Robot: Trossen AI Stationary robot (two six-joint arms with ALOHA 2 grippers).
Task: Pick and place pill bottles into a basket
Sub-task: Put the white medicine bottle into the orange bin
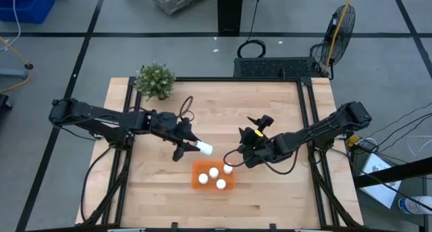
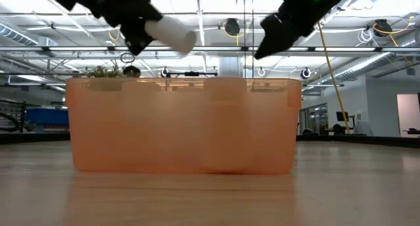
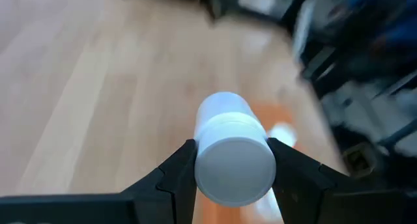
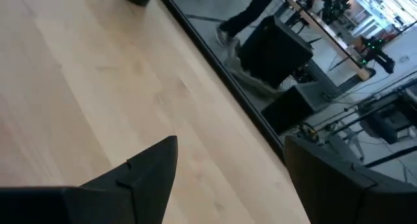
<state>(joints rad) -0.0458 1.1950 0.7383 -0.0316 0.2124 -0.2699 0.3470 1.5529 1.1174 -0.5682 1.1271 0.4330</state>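
A white pill bottle point(image 1: 204, 148) was gripped on both sides by the fingers point(image 3: 171, 174) of the left gripper point(image 1: 190, 146). It was held in the air on its side, just beside the far left corner of the orange basket point(image 1: 198, 183). Four more pill bottles point(image 1: 213, 172) were seen inside the basket on the wooden desk point(image 1: 283, 117). The right gripper point(image 1: 237, 153) was held near the basket's far right corner, with its fingers point(image 4: 140, 173) spread apart and nothing between them.
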